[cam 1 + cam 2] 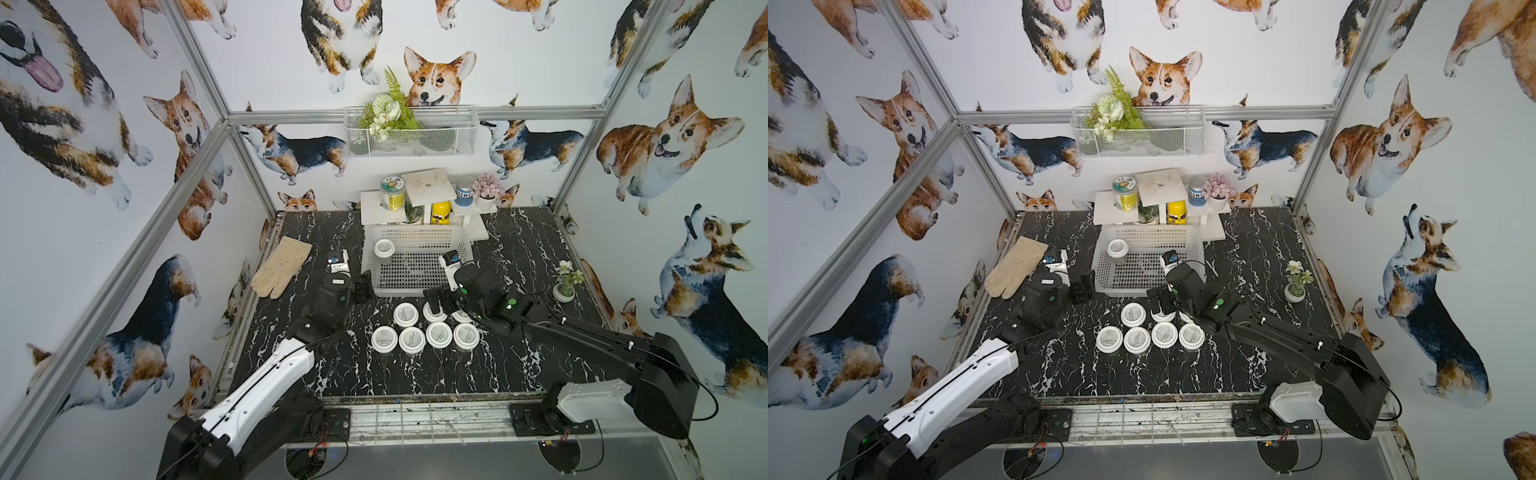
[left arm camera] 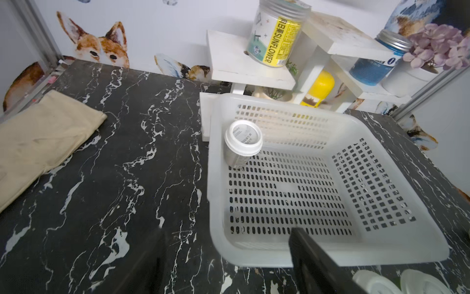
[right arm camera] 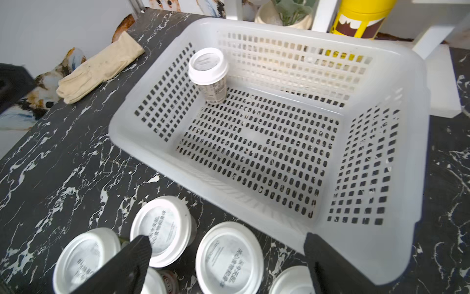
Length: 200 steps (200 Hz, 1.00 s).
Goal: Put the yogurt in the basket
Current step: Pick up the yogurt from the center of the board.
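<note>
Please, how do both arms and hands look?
The left arm has a white shell with a black seam; the right arm is black with a white base cover. The left hand and right hand are black; green dots mark both wrists.

Your basket (image 1: 399,291): white lattice plastic, upright, centre-rear of the worktop. One cup (image 1: 384,248) stands upright in its back-left corner, white lid up. You have seven more cups on the worktop just in front of the basket: front row (image 1: 412,340) of four, back row (image 1: 405,314) of three, packed close together.
</note>
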Each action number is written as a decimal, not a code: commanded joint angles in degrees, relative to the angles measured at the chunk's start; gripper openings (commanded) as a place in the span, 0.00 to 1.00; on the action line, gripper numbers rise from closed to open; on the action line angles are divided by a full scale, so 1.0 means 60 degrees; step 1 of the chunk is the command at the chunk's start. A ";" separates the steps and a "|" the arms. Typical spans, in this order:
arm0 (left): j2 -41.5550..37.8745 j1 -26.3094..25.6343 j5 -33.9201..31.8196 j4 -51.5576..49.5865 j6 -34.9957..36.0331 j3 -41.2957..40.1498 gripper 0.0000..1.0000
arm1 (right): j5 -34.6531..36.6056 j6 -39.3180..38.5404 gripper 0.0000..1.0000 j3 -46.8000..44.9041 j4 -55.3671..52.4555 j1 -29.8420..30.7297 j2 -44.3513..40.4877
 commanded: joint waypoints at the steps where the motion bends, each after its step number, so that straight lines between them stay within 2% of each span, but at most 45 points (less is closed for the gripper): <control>1: -0.0824 0.0341 -0.0298 0.1351 -0.0559 -0.0725 0.75 | 0.0895 0.0607 1.00 0.0159 -0.0691 0.0725 -0.0165; 10: -0.1092 0.0574 -0.0230 0.1490 -0.0767 -0.1004 0.75 | 0.0851 0.0762 0.99 0.0180 -0.0818 0.0949 -0.0129; 29: -0.1315 0.1339 0.0503 0.1606 -0.1136 -0.1307 0.75 | 0.0007 0.1025 0.99 0.0461 -0.1271 0.1043 0.0413; 81: -0.1353 0.2949 0.2052 0.1932 -0.1850 -0.1799 0.76 | 0.0259 0.1078 1.00 0.1302 -0.1535 0.2343 0.1324; 109: -0.1334 0.3299 0.2417 0.2036 -0.1998 -0.1906 0.76 | 0.0347 0.1012 0.98 0.1755 -0.1641 0.2951 0.1950; 127: -0.1256 0.3443 0.2618 0.2101 -0.2050 -0.1921 0.76 | 0.0154 0.0934 0.91 0.2021 -0.1670 0.3183 0.2328; 177: -0.1096 0.3735 0.2992 0.2248 -0.2133 -0.1949 0.73 | -0.0381 0.0887 0.79 0.2429 -0.1737 0.3441 0.3177; 200: -0.1064 0.3801 0.3078 0.2263 -0.2147 -0.1951 0.73 | -0.0584 0.0867 0.77 0.2589 -0.1798 0.3479 0.3536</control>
